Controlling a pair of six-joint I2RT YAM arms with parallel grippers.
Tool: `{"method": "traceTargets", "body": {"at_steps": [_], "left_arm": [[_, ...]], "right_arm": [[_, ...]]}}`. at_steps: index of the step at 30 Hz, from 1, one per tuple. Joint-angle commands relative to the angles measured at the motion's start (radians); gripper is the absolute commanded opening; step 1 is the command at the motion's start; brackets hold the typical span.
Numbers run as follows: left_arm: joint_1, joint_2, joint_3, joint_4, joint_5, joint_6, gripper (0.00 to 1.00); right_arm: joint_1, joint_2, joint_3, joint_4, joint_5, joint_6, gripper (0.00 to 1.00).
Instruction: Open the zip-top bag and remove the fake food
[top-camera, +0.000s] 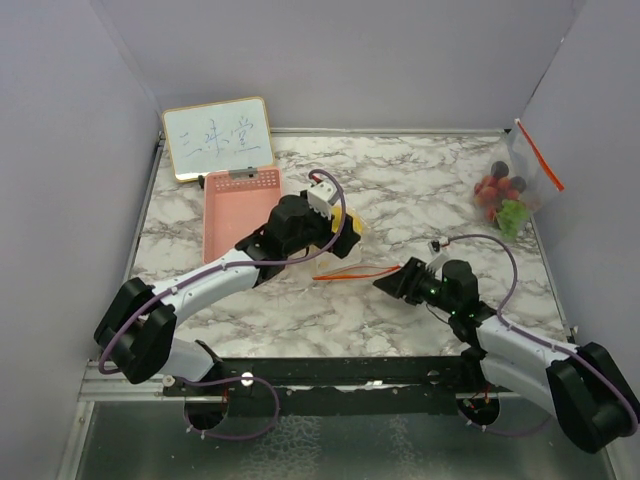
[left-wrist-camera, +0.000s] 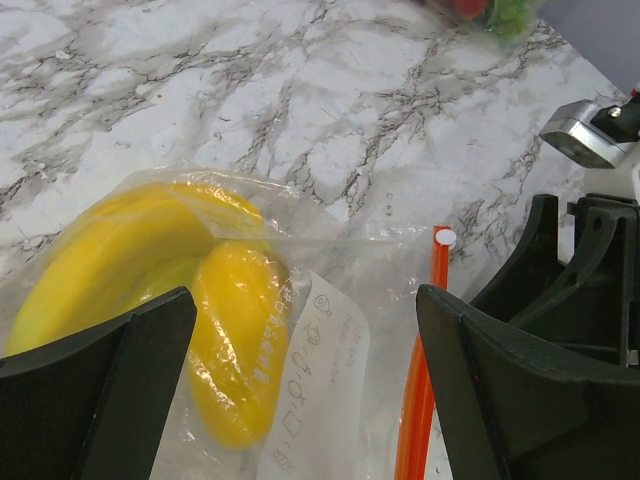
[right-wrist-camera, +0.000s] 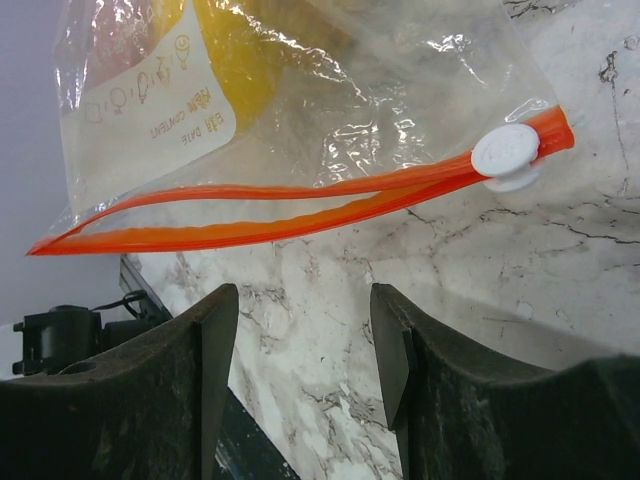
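A clear zip-top bag (top-camera: 345, 255) with an orange zip (top-camera: 352, 272) lies mid-table. Inside it are fake food pieces: a yellow banana (left-wrist-camera: 110, 250) and a yellow oval lemon (left-wrist-camera: 235, 340). My left gripper (left-wrist-camera: 305, 300) hangs open just above the bag, its fingers either side of the lemon and the white label, gripping nothing. My right gripper (right-wrist-camera: 305, 300) stands open just short of the zip (right-wrist-camera: 300, 195), whose two orange strips are parted along most of their length. The white slider (right-wrist-camera: 505, 152) sits at one end. More fake food, red berries (top-camera: 492, 188) and green bits (top-camera: 512, 213), lies at the back right.
A pink basket (top-camera: 235, 210) sits to the left of the bag, with a small whiteboard (top-camera: 218, 137) behind it. A second clear bag with an orange strip (top-camera: 535, 160) leans on the right wall over the berries. Grey walls close in the marble table (top-camera: 400, 180).
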Motion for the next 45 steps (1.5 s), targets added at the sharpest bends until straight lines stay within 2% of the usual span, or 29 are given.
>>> {"method": "traceTargets", "body": {"at_steps": [1,11,16,26,31,35,41,45], "left_arm": [[-0.020,-0.015,-0.005,0.021,-0.038,0.018,0.96],[-0.059,-0.017,0.001,-0.015,-0.104,0.061,0.98],[-0.074,-0.029,-0.012,-0.003,-0.121,0.080,0.99],[-0.093,-0.036,-0.011,-0.012,-0.145,0.093,0.99],[-0.113,-0.037,-0.016,-0.014,-0.153,0.104,0.91],[-0.127,-0.030,-0.010,-0.014,-0.147,0.106,0.86],[-0.158,-0.008,0.017,-0.014,-0.150,0.105,0.85],[-0.161,-0.011,0.033,-0.013,-0.155,0.083,0.85]], "right_arm": [[-0.005,0.062,0.018,0.145,-0.022,0.013,0.56],[-0.005,0.194,0.061,0.241,-0.037,0.017,0.56],[-0.005,0.211,0.064,0.250,0.013,0.021,0.56],[-0.005,0.361,0.113,0.290,0.055,0.042,0.53],[-0.005,0.374,0.130,0.283,0.085,0.051,0.44],[-0.005,0.347,0.158,0.224,0.125,0.029,0.26],[-0.005,0.251,0.206,0.101,0.207,-0.009,0.04],[-0.007,0.167,0.305,-0.066,0.300,-0.103,0.02]]}}
